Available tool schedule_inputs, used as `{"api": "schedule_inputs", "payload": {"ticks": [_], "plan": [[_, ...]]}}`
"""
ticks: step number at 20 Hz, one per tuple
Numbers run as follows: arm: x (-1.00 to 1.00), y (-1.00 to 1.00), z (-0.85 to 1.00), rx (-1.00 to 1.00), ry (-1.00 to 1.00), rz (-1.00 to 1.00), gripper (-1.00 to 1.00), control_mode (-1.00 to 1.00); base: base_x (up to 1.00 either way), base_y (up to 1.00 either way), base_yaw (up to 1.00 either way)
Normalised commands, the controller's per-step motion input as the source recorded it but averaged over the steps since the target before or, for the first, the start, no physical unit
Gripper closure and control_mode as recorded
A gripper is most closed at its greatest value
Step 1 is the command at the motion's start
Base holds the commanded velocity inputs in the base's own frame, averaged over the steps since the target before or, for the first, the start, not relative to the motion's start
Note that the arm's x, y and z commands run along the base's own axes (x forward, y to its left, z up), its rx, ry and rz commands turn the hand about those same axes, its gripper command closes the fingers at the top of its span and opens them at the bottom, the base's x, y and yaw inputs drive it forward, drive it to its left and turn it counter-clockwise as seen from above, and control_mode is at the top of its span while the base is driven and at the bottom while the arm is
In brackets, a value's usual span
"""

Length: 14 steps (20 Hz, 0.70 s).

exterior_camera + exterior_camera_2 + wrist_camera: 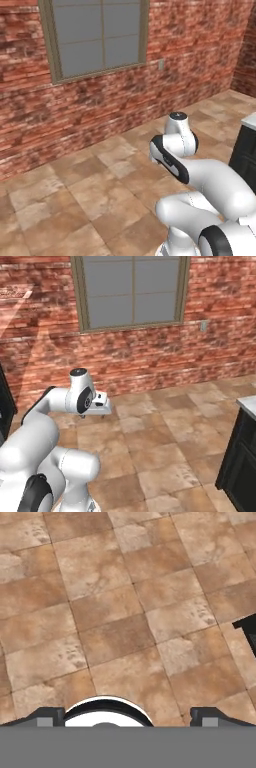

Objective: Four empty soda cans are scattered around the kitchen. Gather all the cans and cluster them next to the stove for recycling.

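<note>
Brick wall (45, 351), window (132, 291) and tiled floor (115, 612) ahead. Hand (127, 716) spread wide over floor, grasping nothing. No cans or stove among these views; whereabouts impossible to tell. Probably between pickups: next, driving on to find a can.

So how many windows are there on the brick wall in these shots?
1. One window, set high in the brick wall, above the tiled floor; both base views show that same window.
</note>
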Motion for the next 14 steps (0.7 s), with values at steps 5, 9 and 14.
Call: {"api": "schedule_inputs", "payload": {"ticks": [5,9,14], "plan": [[0.0,0.0,0.0,0.0,0.0,0.0,-1.0,1.0,1.0,0.27,0.0],[0.0,0.0,0.0,0.0,0.0,0.0,-1.0,1.0,1.0,0.32,0.0],[0.0,0.0,0.0,0.0,0.0,0.0,-1.0,1.0,1.0,0.28,-0.01]]}}
